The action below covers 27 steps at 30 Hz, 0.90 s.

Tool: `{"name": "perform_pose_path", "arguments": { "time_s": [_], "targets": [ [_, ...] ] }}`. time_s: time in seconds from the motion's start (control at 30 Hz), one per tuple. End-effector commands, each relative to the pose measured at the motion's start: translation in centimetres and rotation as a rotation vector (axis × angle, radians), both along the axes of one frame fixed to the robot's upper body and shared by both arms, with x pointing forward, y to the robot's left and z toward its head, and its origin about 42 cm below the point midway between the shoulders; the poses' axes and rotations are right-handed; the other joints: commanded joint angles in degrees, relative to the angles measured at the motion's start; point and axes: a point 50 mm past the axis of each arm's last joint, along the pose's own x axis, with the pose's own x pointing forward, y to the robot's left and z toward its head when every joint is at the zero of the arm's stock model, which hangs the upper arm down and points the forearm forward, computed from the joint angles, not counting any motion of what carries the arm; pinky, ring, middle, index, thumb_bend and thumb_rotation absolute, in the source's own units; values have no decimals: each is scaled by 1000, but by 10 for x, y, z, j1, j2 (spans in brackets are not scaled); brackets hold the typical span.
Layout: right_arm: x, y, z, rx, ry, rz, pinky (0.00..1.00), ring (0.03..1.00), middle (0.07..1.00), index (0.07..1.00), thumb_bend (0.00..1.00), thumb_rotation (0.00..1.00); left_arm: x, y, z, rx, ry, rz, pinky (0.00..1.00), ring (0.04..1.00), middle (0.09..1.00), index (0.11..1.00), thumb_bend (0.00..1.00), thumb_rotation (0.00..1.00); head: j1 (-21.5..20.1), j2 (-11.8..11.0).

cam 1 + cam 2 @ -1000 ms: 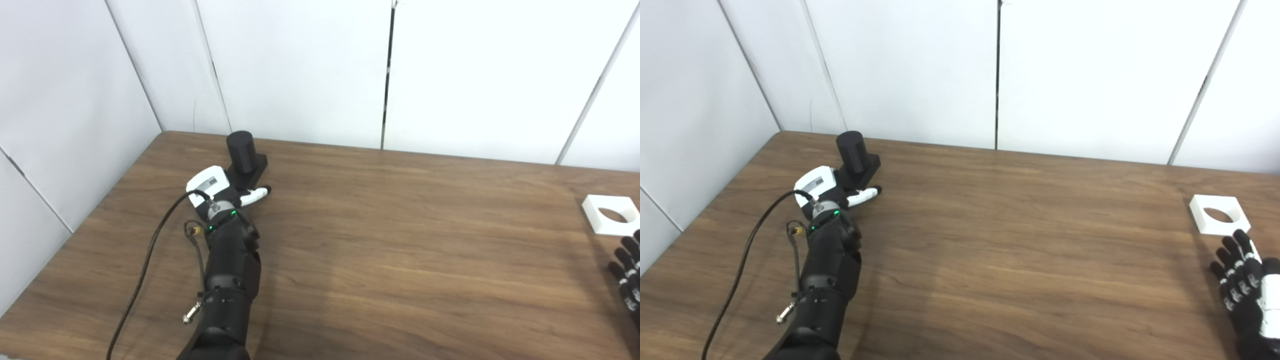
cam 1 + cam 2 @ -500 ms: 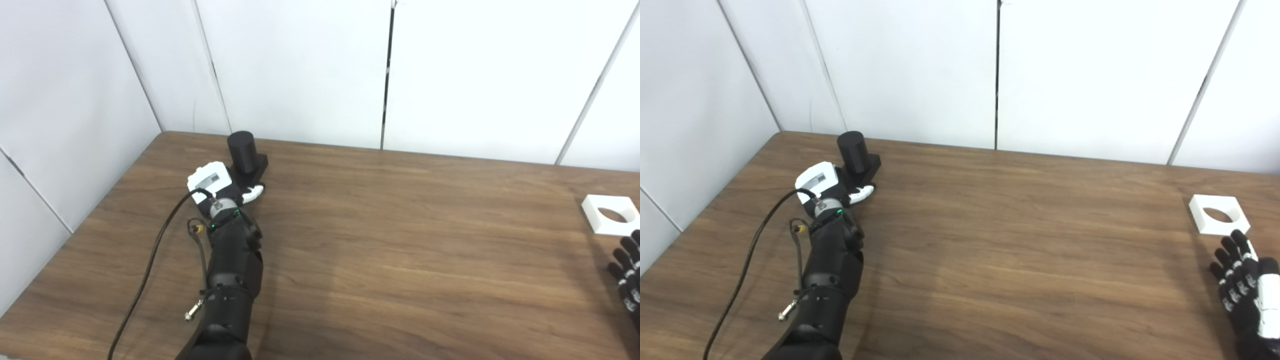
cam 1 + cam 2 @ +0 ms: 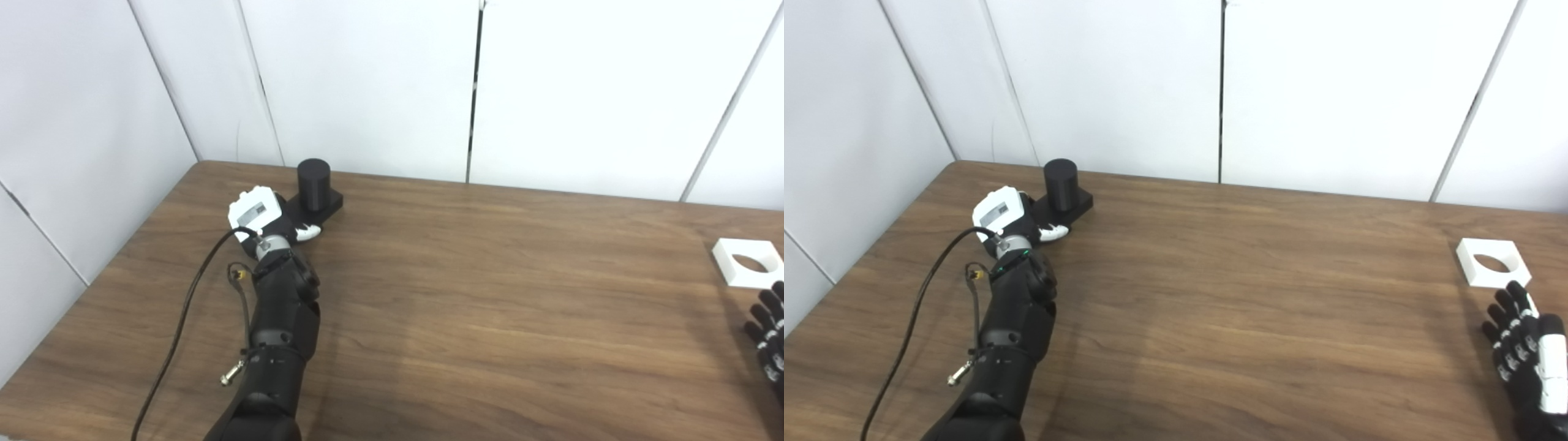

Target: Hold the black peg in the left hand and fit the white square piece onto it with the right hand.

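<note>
Already upright, the peg [image 3: 313, 185] stands on its flat black base at about ten o'clock on the surface [image 3: 478, 294], close to the far edge and the left corner. Just at its seven o'clock side is the left hand [image 3: 264, 215], its white back turned up and a pale fingertip lying against the front of the base; whether the fingers have truly closed around the base cannot be told, since the hand's own body hides them. Well apart, at about three o'clock near the right edge, lies the white piece [image 3: 1492, 262], flat, its round hole facing up. The right hand [image 3: 1522, 352] hovers just short of it at five o'clock, fingers spread and holding nothing. Judging from this, both grasps are yet to be secured. The main risk on the left is that a hand pressing from one side pushes the base along the surface or tips the tall peg over rather than gripping it. On the right, the piece is thin and lies flat, so fingertips may slide it off the near edge instead of getting under it. Later, a tilted peg or piece would jam the hole at its rim.
</note>
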Motion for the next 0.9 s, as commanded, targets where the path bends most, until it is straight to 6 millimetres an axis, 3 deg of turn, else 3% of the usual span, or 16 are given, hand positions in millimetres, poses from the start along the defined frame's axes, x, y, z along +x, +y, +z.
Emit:
{"name": "perform_pose_path", "arguments": {
  "time_s": [0.0,0.3,0.4,0.87],
  "targets": [
    [2,-3,12,-19,-37,5,1000,1000,1000,1000,635,1000,2,9,15,31,-41,14,1000,1000,975,638,586,222,-1,1],
    [1,-2,10,-21,-36,10,1000,1000,1000,1000,626,1000,0,9,11,6,-47,15,1000,1000,952,592,614,196,-7,3],
    [2,-1,11,-25,-29,2,1000,1000,997,1000,627,1000,0,9,10,-3,-54,14,1000,1000,947,503,519,86,-7,2],
    [2,-1,8,-15,-31,12,1000,1000,1000,1000,610,1000,-3,4,15,-55,-126,-18,1000,999,947,490,508,68,-8,3]
  ]
}}
